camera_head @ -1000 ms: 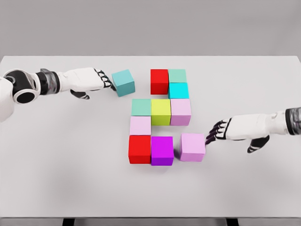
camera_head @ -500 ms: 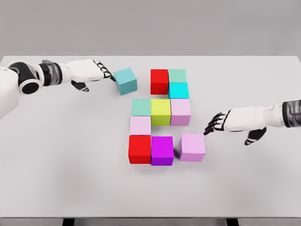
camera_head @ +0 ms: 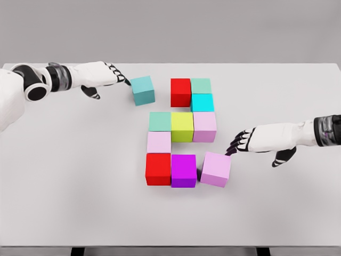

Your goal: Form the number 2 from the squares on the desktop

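Teal cube (camera_head: 143,90) apart, lilac cube (camera_head: 216,169) skewed

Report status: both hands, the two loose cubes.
Left hand open, fingertips at teal cube, which sits apart from the top row. Right hand open, fingertips at pink cube, skewed, small gap to magenta cube. Nothing blocking.

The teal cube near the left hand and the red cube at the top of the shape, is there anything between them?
No. In the head view, only bare white table separates the teal cube from the top red cube.
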`<action>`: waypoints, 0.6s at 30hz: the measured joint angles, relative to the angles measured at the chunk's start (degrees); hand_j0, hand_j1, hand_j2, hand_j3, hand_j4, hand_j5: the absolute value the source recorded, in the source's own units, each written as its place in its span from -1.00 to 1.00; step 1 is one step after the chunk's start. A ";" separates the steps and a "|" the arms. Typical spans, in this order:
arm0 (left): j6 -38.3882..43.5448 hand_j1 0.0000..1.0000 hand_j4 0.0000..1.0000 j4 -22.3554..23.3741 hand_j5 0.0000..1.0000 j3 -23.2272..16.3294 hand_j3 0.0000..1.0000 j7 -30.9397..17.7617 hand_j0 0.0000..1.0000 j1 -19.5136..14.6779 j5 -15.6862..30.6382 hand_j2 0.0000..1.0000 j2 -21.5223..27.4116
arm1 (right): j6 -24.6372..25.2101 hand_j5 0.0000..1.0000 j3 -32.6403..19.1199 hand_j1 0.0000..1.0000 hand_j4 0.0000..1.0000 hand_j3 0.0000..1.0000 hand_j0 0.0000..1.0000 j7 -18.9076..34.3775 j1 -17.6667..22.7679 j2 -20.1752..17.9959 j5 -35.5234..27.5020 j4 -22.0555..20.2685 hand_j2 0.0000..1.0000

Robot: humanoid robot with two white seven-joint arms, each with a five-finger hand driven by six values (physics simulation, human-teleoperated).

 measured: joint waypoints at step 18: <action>-0.01 0.86 0.86 3.10 0.86 -0.02 0.86 -0.03 0.86 -0.79 -0.26 0.86 -3.06 | 0.00 1.00 -0.97 1.00 1.00 1.00 1.00 -0.13 -0.09 -0.48 -1.94 0.84 1.00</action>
